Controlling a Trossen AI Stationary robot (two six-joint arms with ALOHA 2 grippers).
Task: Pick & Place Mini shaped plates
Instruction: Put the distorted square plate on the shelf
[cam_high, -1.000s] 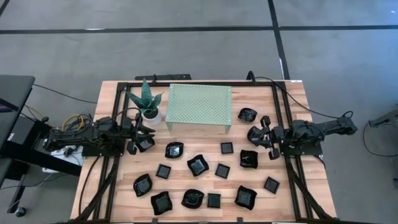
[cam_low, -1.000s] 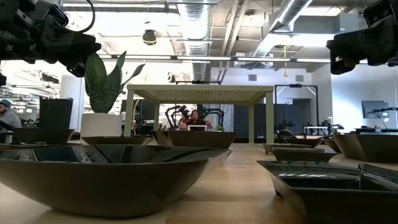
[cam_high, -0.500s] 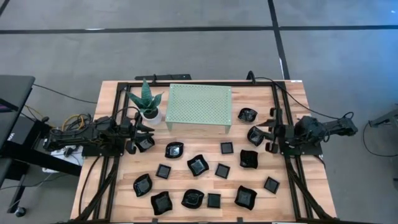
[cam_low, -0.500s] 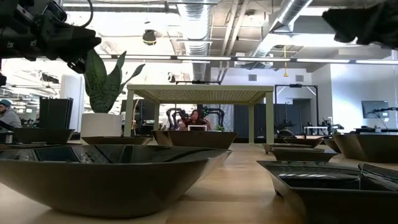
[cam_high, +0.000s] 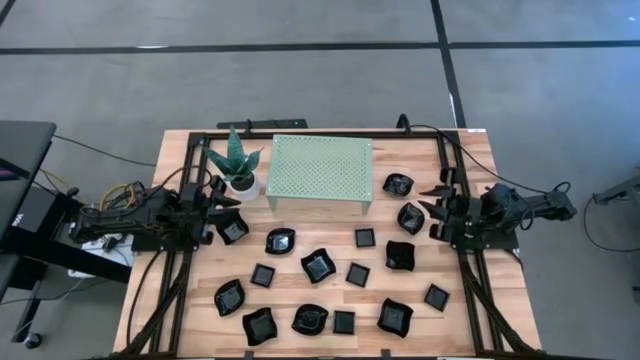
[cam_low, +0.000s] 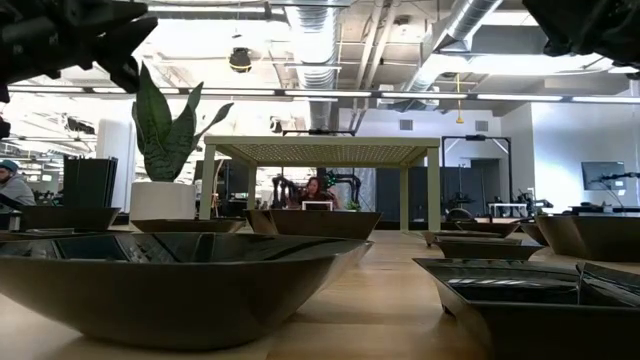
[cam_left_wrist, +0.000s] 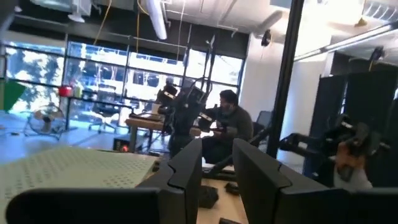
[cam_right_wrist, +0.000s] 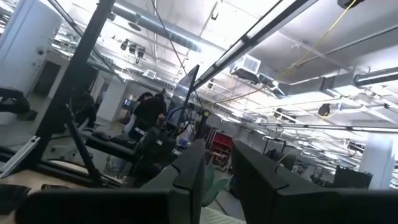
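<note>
Several mini shaped plates, glossy black, lie scattered on the wooden table, among them one by the left arm, one by the right arm and one mid-table. In the low view a wide plate fills the foreground. My left gripper hovers at the table's left side, tipped upward, open, with nothing between its fingers. My right gripper hovers at the right side, also tipped upward and open, holding nothing between its fingers.
A pale green perforated stand sits at the far middle, with a small potted plant to its left, close to my left gripper. Black frame rails run along both table sides. People sit in the room beyond the table.
Both grippers have risen and tipped their fingers upward. My right gripper has also rolled and drawn back toward the table's right edge, uncovering the plate it stood over. The plates have stayed where they were.
</note>
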